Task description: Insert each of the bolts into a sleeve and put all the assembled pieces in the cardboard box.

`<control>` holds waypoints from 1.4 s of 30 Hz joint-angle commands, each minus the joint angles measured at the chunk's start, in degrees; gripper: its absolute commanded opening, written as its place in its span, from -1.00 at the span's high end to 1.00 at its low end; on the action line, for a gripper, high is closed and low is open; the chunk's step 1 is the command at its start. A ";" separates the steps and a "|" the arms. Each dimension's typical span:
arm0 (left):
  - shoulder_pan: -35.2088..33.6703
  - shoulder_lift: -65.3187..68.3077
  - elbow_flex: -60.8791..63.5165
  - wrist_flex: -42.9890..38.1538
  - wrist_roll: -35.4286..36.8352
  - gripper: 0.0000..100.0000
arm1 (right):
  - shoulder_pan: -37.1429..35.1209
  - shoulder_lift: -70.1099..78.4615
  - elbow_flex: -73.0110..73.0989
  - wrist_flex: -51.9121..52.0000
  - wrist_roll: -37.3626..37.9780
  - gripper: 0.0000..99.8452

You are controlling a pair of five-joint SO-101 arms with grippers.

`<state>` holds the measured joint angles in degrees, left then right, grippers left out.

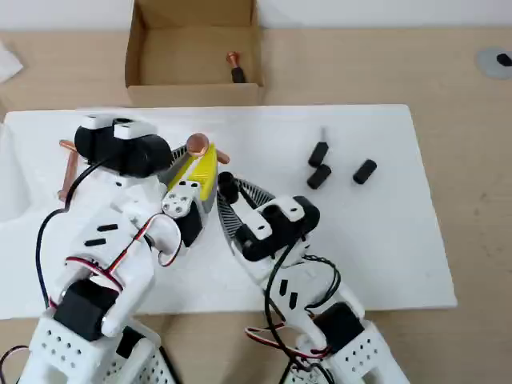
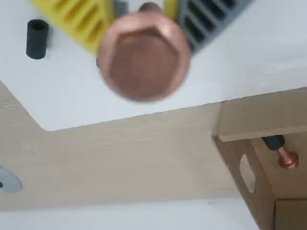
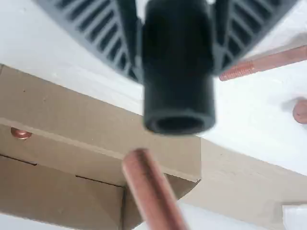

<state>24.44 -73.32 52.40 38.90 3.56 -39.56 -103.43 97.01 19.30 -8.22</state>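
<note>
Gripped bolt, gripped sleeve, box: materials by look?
The copper-coloured bolt looks like metal: copper tone, soft sheen on its head. The black cylindrical sleeve is matte, probably plastic or rubber; cannot tell which. The brown open-top box is cardboard: matte, folded walls.

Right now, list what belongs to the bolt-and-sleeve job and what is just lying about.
Job: bolt in the left tool; sleeve in the right tool; loose sleeves; loose bolts; cardboard box; assembled piece inside it.
Lying about: grey disc; white scrap at the table's edge.
</note>
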 commanded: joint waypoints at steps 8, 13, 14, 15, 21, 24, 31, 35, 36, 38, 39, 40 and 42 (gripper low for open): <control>1.14 3.56 -9.41 5.89 -0.62 0.98 | -0.04 -2.51 -0.04 -0.09 -0.79 0.98; 1.14 5.49 -12.22 7.74 -0.53 0.98 | 0.13 -2.51 -0.04 -0.09 -0.79 0.98; 1.14 5.76 -12.84 7.74 -0.53 0.98 | 0.13 -2.51 -0.04 -0.09 -0.79 0.98; 1.14 6.02 -13.71 7.74 -0.62 0.98 | 0.13 -2.51 -0.04 -0.09 -0.79 0.98; 1.14 10.07 -23.21 15.56 -2.11 0.98 | 0.13 -2.51 -0.04 0.00 -0.79 0.98; 1.14 13.49 -28.66 19.96 -2.11 0.98 | 0.13 -2.51 -0.04 0.00 -0.79 0.98; 4.66 20.00 -38.95 31.03 -2.02 0.98 | 0.13 -2.51 -0.04 0.00 -0.79 0.98; 4.92 20.18 -39.65 31.38 -1.93 0.99 | 0.13 -2.51 -0.04 0.00 -0.79 0.98; 4.92 20.18 -39.65 31.47 -2.02 0.99 | 0.13 -2.51 -0.04 0.00 -0.79 0.98; 4.92 20.18 -39.74 31.56 -2.20 0.99 | 0.13 -2.51 -0.04 0.00 -0.79 0.98; 4.92 20.18 -39.74 31.56 -2.20 0.99 | 0.13 -2.51 -0.04 0.00 -0.79 0.98; 4.92 20.18 -39.47 31.56 -2.20 0.99 | 0.13 -2.51 -0.04 0.00 -0.79 0.98; 4.92 20.18 -39.21 31.56 -2.20 0.99 | 0.13 -2.51 -0.04 0.00 -0.79 0.98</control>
<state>28.48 -53.27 16.53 70.29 1.71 -39.56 -103.43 97.01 19.30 -8.40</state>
